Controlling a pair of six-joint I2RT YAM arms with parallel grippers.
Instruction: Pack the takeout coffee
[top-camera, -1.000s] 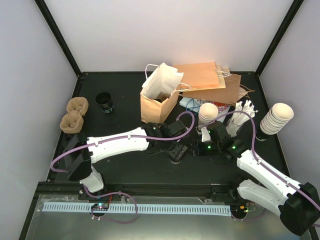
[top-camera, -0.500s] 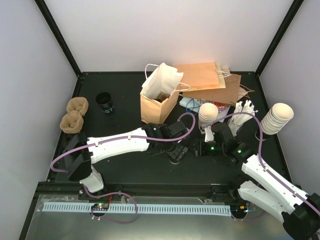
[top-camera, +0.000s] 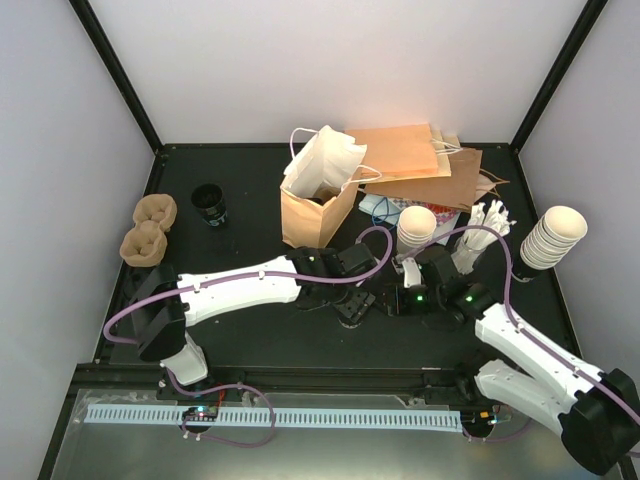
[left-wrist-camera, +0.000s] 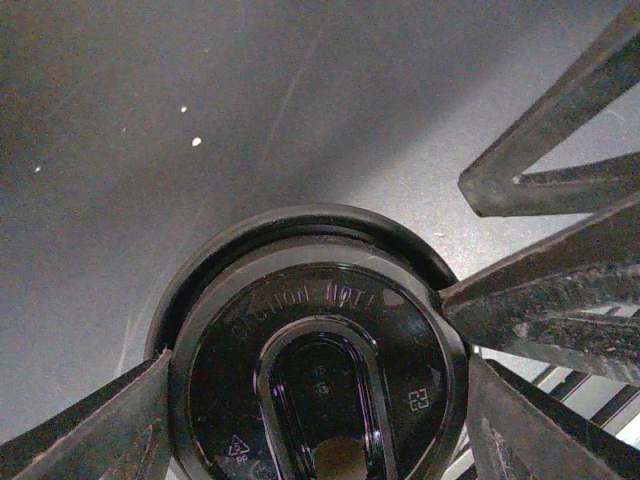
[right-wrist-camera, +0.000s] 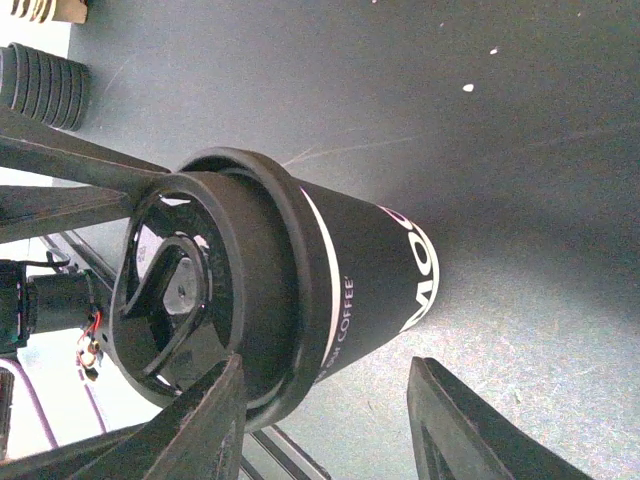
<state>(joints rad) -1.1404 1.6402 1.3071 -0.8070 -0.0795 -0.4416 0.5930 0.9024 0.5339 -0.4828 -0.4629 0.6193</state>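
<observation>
From the right wrist, we see the takeout coffee (right-wrist-camera: 350, 285) as a black paper cup with white lettering and a white band under a round black lid (right-wrist-camera: 190, 300). It is upright on the dark table (right-wrist-camera: 500, 120). Its long axis runs from the lid at lower left to the base at right. The right gripper (right-wrist-camera: 327, 362) has its fingers apart, with bare table between them. One finger overlaps the lid's rim and the other stands clear of the cup.

From the left wrist, we look straight at the lid's face, with its raised oval and embossed warning, so the cup's top points at this camera. The left gripper (left-wrist-camera: 317, 358) has its fingers spread wide on either side of the lid, right at its rim. They most likely press on it.

From above, the dark cup is hard to pick out. It stands between the two grippers at mid-table, in front of the open paper bag (top-camera: 315, 205), with its axis roughly upright.
</observation>
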